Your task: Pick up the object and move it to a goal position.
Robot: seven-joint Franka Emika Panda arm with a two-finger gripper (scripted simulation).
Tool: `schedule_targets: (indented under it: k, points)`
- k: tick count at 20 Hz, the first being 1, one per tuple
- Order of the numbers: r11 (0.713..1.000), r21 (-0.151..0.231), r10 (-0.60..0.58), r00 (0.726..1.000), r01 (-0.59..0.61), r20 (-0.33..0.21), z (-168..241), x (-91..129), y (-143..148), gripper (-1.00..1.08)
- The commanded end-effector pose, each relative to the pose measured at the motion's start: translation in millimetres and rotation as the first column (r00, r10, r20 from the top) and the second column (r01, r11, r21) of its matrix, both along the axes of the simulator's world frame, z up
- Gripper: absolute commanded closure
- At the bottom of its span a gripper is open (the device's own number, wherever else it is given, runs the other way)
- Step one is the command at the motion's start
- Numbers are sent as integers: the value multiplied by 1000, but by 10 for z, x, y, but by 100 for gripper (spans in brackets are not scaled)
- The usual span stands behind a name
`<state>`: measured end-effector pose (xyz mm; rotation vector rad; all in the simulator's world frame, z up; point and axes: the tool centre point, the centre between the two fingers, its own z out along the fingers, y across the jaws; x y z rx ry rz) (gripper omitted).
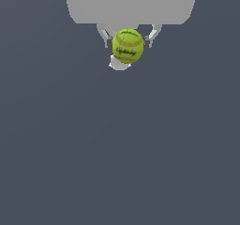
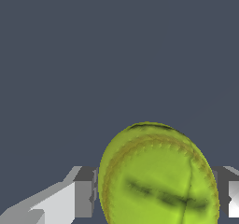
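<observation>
The object, a yellow-green ball [image 1: 127,46] with thin dark seam lines, sits between the two fingers of my white gripper [image 1: 128,43] near the top of the exterior view. Both pads press on its sides, so the gripper is shut on it. A small pale patch [image 1: 119,65] shows just below the ball; what it is I cannot tell. In the wrist view the ball [image 2: 158,176] fills the space between the grey fingers [image 2: 84,192], which touch it on either side.
The broad grey body of the hand [image 1: 131,3] spans the upper edge of the exterior view. Around it lies a plain dark grey-blue surface [image 1: 120,149] with nothing else on it.
</observation>
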<state>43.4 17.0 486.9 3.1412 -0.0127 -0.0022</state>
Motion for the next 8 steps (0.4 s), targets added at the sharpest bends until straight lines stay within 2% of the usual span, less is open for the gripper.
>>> schedule_targets:
  k: [1, 8]
  points:
    - [1000, 0, 0, 1000, 0, 1, 52, 14, 3, 108]
    - [1000, 0, 0, 1000, 0, 1, 94, 29, 7, 108]
